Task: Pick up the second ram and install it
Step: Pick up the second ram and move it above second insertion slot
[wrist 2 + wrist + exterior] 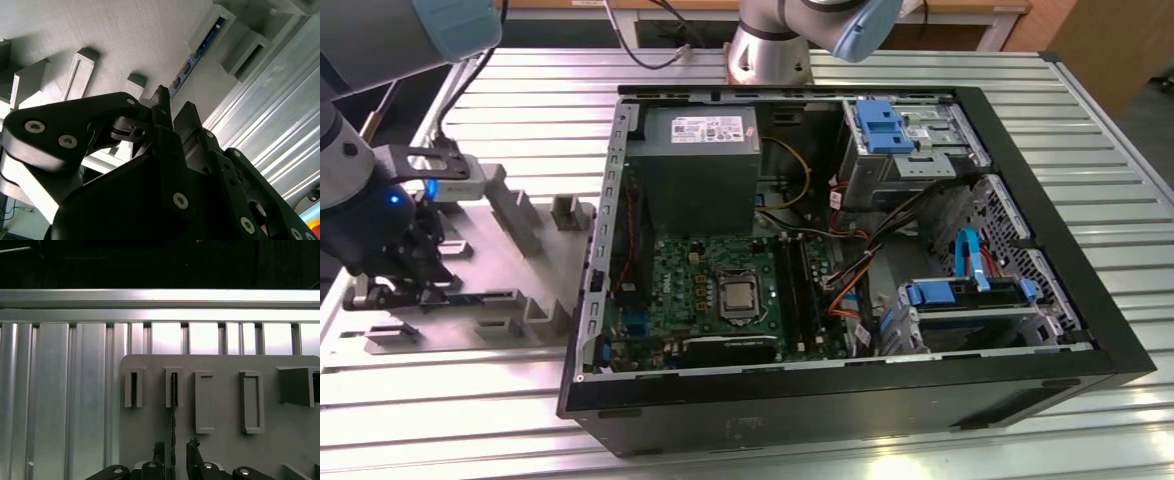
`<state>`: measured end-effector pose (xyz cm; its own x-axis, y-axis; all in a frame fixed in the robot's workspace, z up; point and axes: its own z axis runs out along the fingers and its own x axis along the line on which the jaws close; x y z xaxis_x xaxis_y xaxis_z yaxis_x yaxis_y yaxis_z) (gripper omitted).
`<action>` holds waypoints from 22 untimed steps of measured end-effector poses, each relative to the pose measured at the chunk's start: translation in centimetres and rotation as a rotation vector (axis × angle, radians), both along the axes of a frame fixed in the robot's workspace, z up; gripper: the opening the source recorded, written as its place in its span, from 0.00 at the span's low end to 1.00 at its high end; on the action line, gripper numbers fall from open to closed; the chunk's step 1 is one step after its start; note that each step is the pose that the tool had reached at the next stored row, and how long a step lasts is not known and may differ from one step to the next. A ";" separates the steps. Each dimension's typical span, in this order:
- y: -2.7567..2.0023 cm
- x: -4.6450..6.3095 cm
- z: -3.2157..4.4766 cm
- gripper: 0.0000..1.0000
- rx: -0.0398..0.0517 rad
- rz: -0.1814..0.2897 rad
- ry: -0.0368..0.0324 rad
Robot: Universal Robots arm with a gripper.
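Note:
The second ram (173,410) is a thin dark stick standing on edge in a slotted block of the grey fixture plate (150,430). In the second wrist view the ram (200,47) shows as a dark strip with a bluish edge. My gripper (175,446) is open, one fingertip (160,449) on each side of the stick's near end and a gap on both sides. The second wrist view has the gripper (174,102) just above that same end. Seen from the exterior view, the gripper (400,285) hangs low over the fixture plate (480,265) at that view's left.
An open black computer case (854,400) lies on the ribbed aluminium table (1067,100), with the green motherboard (720,290), power supply (700,170), cables and blue drive brackets inside. Raised grey blocks (520,220) stand on the fixture plate. The table edge rail (160,297) runs beyond the plate.

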<state>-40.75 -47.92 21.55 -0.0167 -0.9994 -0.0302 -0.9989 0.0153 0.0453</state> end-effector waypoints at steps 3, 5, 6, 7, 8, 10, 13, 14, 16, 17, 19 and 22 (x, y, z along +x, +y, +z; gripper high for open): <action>0.00 0.0 -0.18 0.31 0.0000 0.025 0.0000; 0.00 0.0 -0.35 0.31 0.0000 0.038 0.0000; 0.00 0.0 -0.46 0.31 0.0000 0.039 0.0000; 0.00 0.0 -0.57 0.31 0.0000 0.039 0.0000; 0.00 0.0 -0.67 0.31 0.0000 0.039 0.0000; 0.00 0.0 -0.81 0.31 0.0000 0.040 0.0001; 0.00 -0.2 -1.10 0.31 0.0001 0.040 -0.0001; 0.01 -0.2 -1.15 0.31 0.0000 0.040 0.0001; 0.01 -0.4 -1.23 0.31 0.0000 0.040 -0.0001; 0.02 -0.4 -1.26 0.31 0.0000 0.040 -0.0001; 0.02 -0.5 -1.31 0.31 0.0001 0.040 -0.0001; 0.02 -0.5 -1.31 0.31 -0.0001 0.040 0.0000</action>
<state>-41.25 -47.90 20.25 0.0231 -0.9993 -0.0301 -0.9987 -0.0245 0.0454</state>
